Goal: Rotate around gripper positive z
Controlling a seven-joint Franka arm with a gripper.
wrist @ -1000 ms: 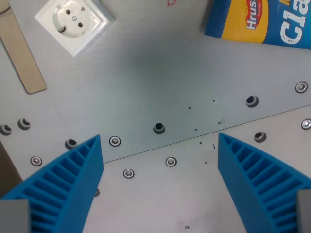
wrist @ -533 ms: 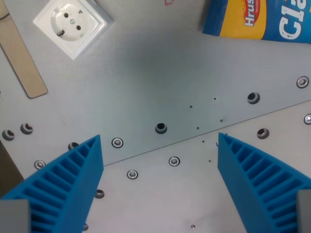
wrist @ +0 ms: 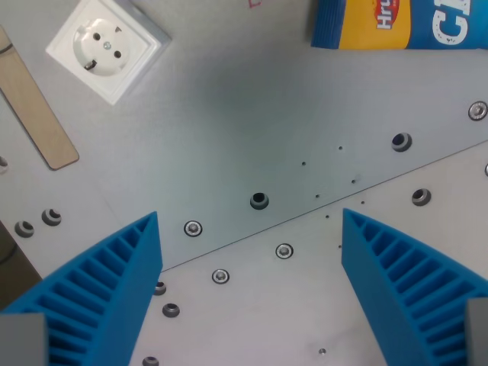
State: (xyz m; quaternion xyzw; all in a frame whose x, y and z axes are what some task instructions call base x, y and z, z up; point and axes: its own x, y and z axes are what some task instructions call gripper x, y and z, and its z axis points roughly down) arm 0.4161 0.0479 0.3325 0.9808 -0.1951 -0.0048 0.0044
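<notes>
Gripper (wrist: 252, 297) fills the bottom of your frame: you see two blue ribbed fingers (wrist: 103, 301), one at lower left and one at lower right, spread wide with nothing between them. Under them lies a grey metal table (wrist: 244, 114) with a seam running diagonally and screws and holes along it. At upper left you have one white wall socket (wrist: 107, 47) and one flat wooden stick (wrist: 34, 107). One blue-and-yellow packet (wrist: 396, 23) sits at the top right edge.
</notes>
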